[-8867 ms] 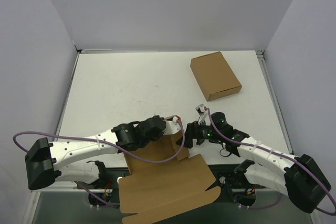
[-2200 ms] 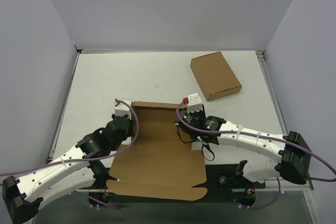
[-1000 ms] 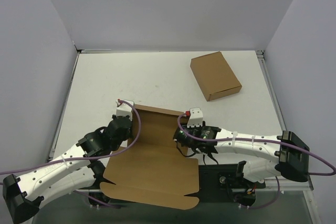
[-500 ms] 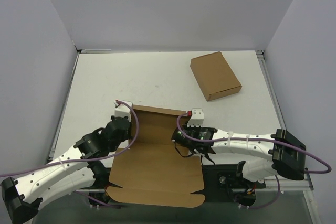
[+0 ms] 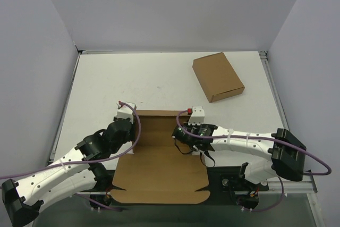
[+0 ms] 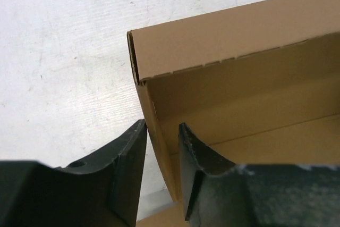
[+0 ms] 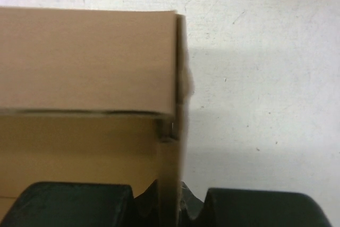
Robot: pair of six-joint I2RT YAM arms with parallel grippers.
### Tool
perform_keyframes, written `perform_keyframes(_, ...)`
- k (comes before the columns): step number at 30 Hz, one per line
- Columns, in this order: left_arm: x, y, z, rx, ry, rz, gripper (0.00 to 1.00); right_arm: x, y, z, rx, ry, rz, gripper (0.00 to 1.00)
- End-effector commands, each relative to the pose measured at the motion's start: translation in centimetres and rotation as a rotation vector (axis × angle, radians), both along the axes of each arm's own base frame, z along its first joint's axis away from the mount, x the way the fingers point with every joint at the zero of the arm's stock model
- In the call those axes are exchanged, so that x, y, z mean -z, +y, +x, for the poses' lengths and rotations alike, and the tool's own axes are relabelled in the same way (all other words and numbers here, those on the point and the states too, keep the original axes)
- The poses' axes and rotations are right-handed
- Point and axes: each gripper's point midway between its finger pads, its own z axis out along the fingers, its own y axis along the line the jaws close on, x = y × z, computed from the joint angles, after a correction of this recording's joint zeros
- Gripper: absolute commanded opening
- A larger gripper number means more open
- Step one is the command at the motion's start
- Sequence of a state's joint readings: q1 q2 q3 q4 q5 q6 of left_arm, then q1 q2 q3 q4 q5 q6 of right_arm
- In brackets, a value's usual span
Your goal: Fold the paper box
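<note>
**Top external view: paper box standing half-formed, one arm at each side wall**

You are looking at the paper box [image 5: 159, 158] sitting at the near middle of the table [image 5: 117, 83]. Its back wall is standing upright, and its large front flap is reaching out past the table's near edge, over the arm bases.

Your left gripper [image 6: 162, 131] is straddling the box's left side wall near the back corner. Its fingers [image 6: 130, 152] are standing slightly apart with the cardboard between them, and a sliver of gap is showing on the outer side.

Your right gripper [image 7: 170, 192] is pinching the right side wall, its fingers pressing together on the upright cardboard just below the back corner.

A closed brown carton [image 5: 218, 76] is lying well apart from the box, toward the table's far right.
</note>
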State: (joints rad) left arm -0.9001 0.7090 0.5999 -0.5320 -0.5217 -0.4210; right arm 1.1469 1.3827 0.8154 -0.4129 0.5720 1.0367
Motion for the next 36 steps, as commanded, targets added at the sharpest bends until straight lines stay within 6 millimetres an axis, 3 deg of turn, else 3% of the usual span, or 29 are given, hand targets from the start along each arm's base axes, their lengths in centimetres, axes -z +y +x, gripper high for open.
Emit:
perform_keyframes(1,-3.8,-2.4,0.8,0.062,-0.082,-0.123,0.47,0.9,-2.6,-1.1,-0.132,0.166,-0.236,0.03)
perform_keyframes(2,-4.2,-2.8,0.6,0.089,-0.084,-0.135,0.58,1.1,-2.5,-1.1,-0.139,0.196,-0.234,0.03)
perform_keyframes(6,-6.9,-3.1,0.3,0.152,-0.124,-0.145,0.72,1.1,-1.9,-1.4,-0.211,0.27,-0.215,0.03)
perform_keyframes(11,-9.7,-2.9,-1.0,0.244,-0.153,-0.134,0.79,0.6,-0.7,-1.1,-0.338,0.366,-0.172,0.08)
perform_keyframes(14,-10.7,-2.5,-1.5,0.288,-0.165,-0.096,0.82,0.1,0.3,0.5,-0.37,0.404,-0.129,0.13)
perform_keyframes(19,-11.4,-2.5,-1.3,0.336,-0.176,-0.03,0.87,-0.7,1.8,5.2,-0.404,0.421,-0.087,0.3)
perform_keyframes(21,-11.6,-2.6,-0.7,0.344,-0.188,-0.003,0.89,-2.3,3.7,7.0,-0.456,0.395,-0.036,0.38)
perform_keyframes(22,-11.3,-3.3,-0.4,0.374,-0.173,0.002,0.9,-1.7,3.7,7.9,-0.451,0.414,-0.032,0.38)
perform_keyframes(23,-11.0,-3.7,-0.1,0.399,-0.173,0.022,0.9,-2.7,4.7,9.1,-0.461,0.389,-0.001,0.38)
perform_keyframes(26,-10.5,-4.8,1.7,0.443,-0.15,0.066,0.9,-2.3,5.6,10.5,-0.497,0.395,0.008,0.38)
perform_keyframes(31,-9.5,-6.2,5.3,0.456,-0.115,0.139,0.9,-1.4,6.1,11.2,-0.527,0.405,0.002,0.38)
perform_keyframes(33,-8.5,-6.0,7.1,0.429,-0.108,0.216,0.9,-1.2,6.1,11.1,-0.533,0.408,0.016,0.38)
perform_keyframes(36,-8.4,-5.6,9.4,0.381,-0.122,0.292,0.89,-1.3,6.8,11.1,-0.551,0.388,0.047,0.38)
